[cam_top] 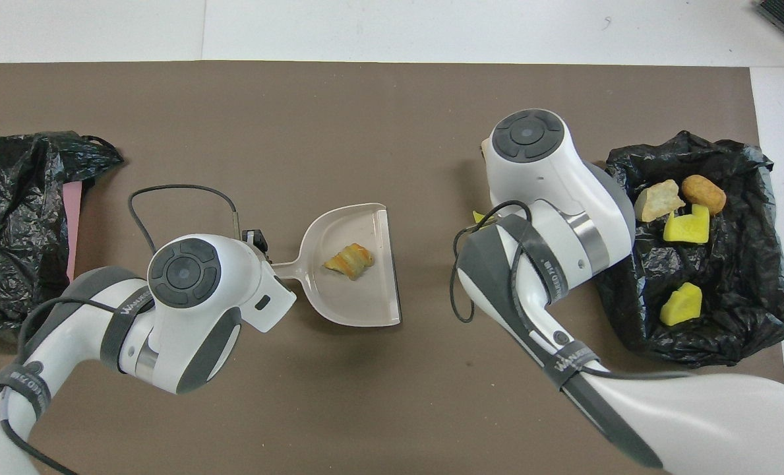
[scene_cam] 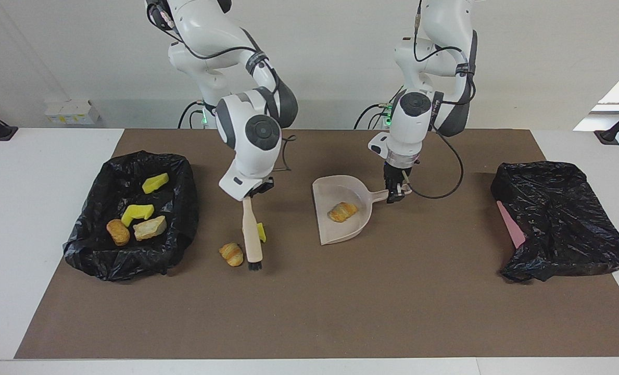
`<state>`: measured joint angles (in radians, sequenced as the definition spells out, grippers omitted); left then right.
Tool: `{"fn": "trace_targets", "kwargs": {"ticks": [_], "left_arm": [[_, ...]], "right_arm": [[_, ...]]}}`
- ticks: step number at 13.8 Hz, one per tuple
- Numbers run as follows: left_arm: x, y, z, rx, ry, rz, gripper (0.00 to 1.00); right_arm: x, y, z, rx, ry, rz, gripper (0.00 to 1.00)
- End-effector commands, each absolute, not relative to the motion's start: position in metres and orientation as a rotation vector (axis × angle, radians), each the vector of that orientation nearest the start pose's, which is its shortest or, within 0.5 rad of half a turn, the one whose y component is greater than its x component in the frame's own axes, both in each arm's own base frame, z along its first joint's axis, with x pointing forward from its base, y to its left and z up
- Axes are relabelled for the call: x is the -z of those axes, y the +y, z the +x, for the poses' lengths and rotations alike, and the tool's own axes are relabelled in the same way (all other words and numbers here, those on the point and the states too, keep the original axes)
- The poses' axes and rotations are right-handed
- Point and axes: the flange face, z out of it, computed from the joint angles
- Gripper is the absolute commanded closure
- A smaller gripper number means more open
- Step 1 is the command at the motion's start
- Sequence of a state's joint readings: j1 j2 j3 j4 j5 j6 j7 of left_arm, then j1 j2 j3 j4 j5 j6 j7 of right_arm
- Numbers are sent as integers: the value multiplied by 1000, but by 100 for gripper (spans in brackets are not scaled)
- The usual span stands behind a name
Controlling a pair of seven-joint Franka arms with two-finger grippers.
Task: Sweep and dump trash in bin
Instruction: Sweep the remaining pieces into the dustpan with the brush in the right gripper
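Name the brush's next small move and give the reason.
Probably the right gripper should drag the brush toward the dustpan, pushing the yellow scrap beside it. That scrap and a croissant lie loose on the mat; the left gripper holds the dustpan ready.

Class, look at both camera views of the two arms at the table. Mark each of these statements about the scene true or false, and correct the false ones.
1. The right gripper holds the brush by its handle. True.
2. The dustpan is empty. False: one croissant piece lies in it.
3. The left gripper grips the dustpan's handle. True.
4. Four scraps lie in the open bin bag at the right arm's end. True.
5. No scraps remain on the mat. False: a croissant piece and a yellow sponge bit lie beside the brush.
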<state>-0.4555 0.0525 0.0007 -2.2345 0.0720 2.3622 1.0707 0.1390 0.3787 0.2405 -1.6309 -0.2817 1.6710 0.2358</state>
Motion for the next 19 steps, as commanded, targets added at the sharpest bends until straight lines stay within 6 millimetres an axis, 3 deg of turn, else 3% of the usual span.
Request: {"fn": "trace_targets", "kwargs": {"ticks": [1,5,10,13,19], "left_arm": [[-358,-242,483,102,2139,-2189,100],[-359,-254,476,86,2054,-2228,100],[-363,-275,458,38,2003,-2188,100],[-362,-275,456,27,2004,-2188,100],[-360,-275,456,39,2004,-2189,100]], "right_arm": [[-383,155,612,-494,-501,-3424,100],[-376,117,622,-514,-481,-3421,100],[-346,129,603,-628,-397,-3314,100],[-337,160,589,-653,-329,-3266,100],[-346,266,554,-621,-324,-3112,100]]}}
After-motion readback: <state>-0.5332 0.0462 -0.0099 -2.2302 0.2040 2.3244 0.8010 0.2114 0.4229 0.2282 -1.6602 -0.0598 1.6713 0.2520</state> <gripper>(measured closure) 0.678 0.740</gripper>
